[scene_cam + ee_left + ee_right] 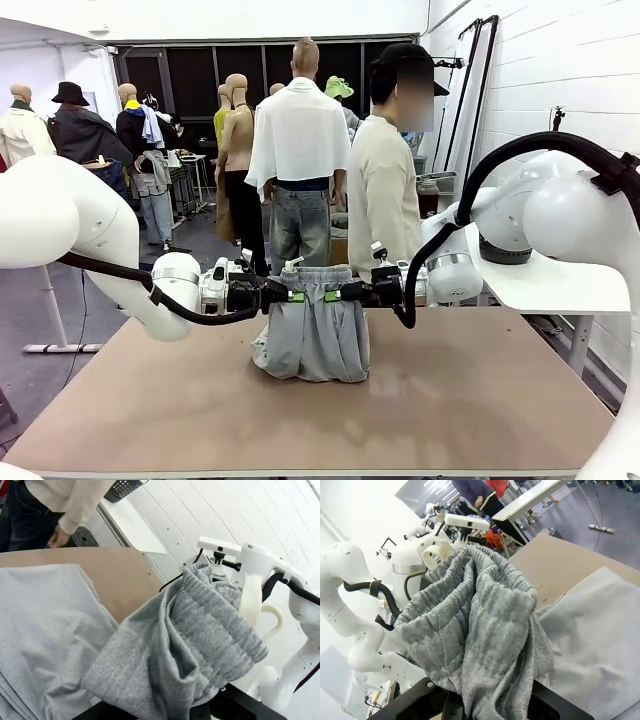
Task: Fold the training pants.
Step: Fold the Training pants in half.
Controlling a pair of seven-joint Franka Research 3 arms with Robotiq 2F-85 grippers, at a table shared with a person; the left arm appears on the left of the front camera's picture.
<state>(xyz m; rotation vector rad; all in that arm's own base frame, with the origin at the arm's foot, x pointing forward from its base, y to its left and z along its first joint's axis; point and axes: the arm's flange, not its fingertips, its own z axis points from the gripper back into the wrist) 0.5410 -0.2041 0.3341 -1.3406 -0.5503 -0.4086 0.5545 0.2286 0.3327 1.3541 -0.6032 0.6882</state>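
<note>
The light grey training pants (315, 335) hang by their gathered waistband above the brown table, with the lower part bunched on the tabletop. My left gripper (290, 295) is shut on the waistband's left end and my right gripper (335, 295) is shut on its right end, the two close together at mid-table. In the left wrist view the ribbed waistband (210, 625) bulges over the fingers, hiding them, and the pants' fabric (45, 630) lies below. The right wrist view shows the same waistband (475, 615) bunched over its fingers.
The brown table (480, 390) has bare room on both sides of the pants. A person (385, 195) in a cream top stands at the far edge, behind the pants. A white side table (550, 285) stands at the right.
</note>
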